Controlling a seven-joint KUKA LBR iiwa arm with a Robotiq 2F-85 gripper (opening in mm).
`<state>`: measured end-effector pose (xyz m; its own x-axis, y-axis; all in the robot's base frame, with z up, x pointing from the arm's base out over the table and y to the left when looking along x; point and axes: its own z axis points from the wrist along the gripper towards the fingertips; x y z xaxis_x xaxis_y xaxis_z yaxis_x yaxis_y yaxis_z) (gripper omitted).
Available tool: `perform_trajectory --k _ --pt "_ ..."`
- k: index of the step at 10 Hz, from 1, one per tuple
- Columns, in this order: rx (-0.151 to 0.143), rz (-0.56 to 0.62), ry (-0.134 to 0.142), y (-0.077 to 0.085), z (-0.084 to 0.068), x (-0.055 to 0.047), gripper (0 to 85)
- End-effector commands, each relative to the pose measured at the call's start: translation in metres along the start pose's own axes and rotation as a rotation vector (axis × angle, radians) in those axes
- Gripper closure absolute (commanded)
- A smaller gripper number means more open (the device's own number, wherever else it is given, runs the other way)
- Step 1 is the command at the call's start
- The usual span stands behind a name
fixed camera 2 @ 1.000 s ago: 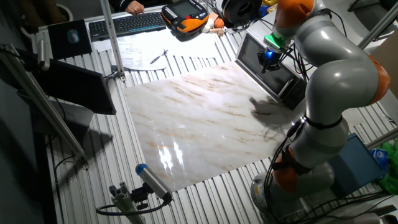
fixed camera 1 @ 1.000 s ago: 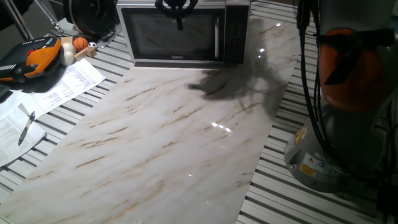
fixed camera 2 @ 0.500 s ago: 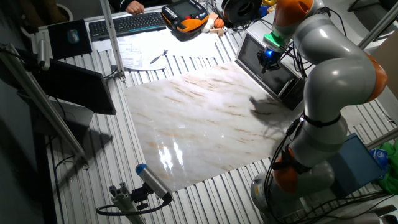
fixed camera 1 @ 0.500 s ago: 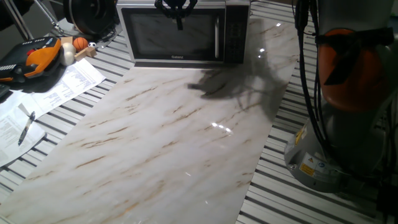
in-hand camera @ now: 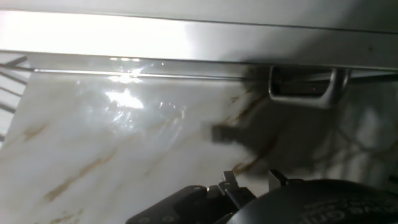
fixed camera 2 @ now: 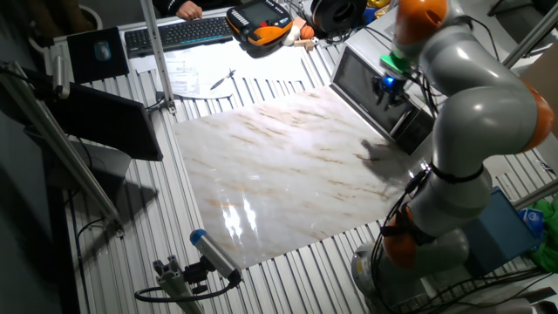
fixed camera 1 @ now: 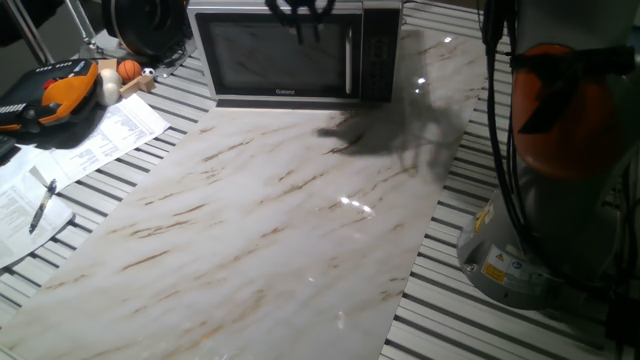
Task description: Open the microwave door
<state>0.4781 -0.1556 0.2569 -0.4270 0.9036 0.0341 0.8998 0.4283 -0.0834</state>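
The microwave (fixed camera 1: 385, 20) stands at the back of the marble board, and it also shows in the other fixed view (fixed camera 2: 410, 122). Its door (fixed camera 1: 275, 55) is shut, with dark glass and a vertical silver handle (fixed camera 1: 349, 58) next to the keypad (fixed camera 1: 378, 55). My gripper (fixed camera 1: 305, 12) hangs in front of the door's top, left of the handle, touching nothing. In the hand view my fingertips (in-hand camera: 229, 180) stand apart with nothing between them. The handle's lower end (in-hand camera: 305, 92) lies ahead and to the right, under the door's silver frame (in-hand camera: 124, 37).
The marble board (fixed camera 1: 280, 220) covers the slatted table. An orange teach pendant (fixed camera 1: 60, 90), an orange ball (fixed camera 1: 130, 70), papers (fixed camera 1: 110, 130) and a pen (fixed camera 1: 45, 200) lie at the left. The arm's base (fixed camera 1: 560, 150) stands at the right. A keyboard (fixed camera 2: 170, 33) lies at the far side.
My gripper has moved right along the door front toward the handle. Its shadow on the board shifted right. The door has not moved.
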Motion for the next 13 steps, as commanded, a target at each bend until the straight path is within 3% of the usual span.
perform_trajectory --k 1,2,5,8,10,13 --pt "-0.002 -0.008 -0.013 -0.005 0.003 -0.002 51.0" --pt "-0.004 -0.016 -0.031 -0.01 0.008 -0.004 51.0" --pt "-0.031 -0.023 -0.032 -0.024 0.018 -0.016 51.0" --pt "-0.036 -0.022 -0.043 -0.032 0.023 -0.023 51.0" --pt "-0.029 -0.027 -0.038 -0.031 0.022 -0.022 51.0" --pt "0.02 -0.005 -0.077 -0.031 0.022 -0.022 51.0"
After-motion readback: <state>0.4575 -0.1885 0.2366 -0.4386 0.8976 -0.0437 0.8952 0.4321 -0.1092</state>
